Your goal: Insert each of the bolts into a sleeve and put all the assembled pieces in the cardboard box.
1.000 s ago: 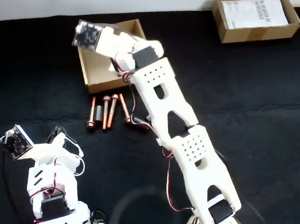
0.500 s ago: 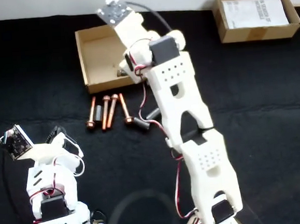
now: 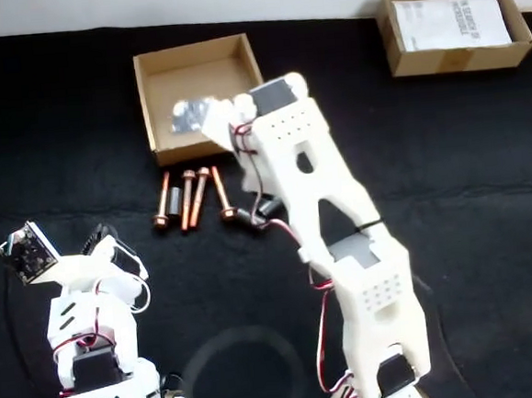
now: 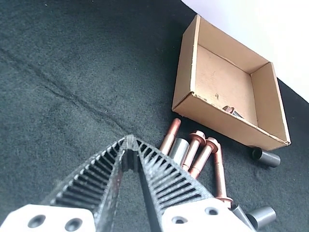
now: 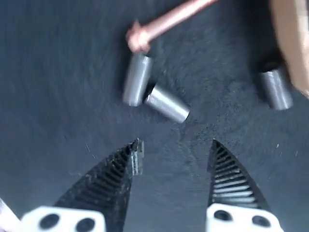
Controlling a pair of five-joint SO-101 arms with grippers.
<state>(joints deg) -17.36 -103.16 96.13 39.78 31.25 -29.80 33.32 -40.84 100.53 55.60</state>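
Bolts (image 4: 203, 155) copper-coloured, flanged heads, sleeves (image 5: 166, 104) short grey cyl.

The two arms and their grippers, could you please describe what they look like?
The left arm and right arm are white shells with cut-outs and hole grids, black servos at joints, and red, black and white wires. The left gripper and right gripper have black, tapering, toothed fingers on white bases.

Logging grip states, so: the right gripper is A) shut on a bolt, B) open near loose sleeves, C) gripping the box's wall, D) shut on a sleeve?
B: the right gripper is open and empty, with sleeves on the cloth beyond its tips.
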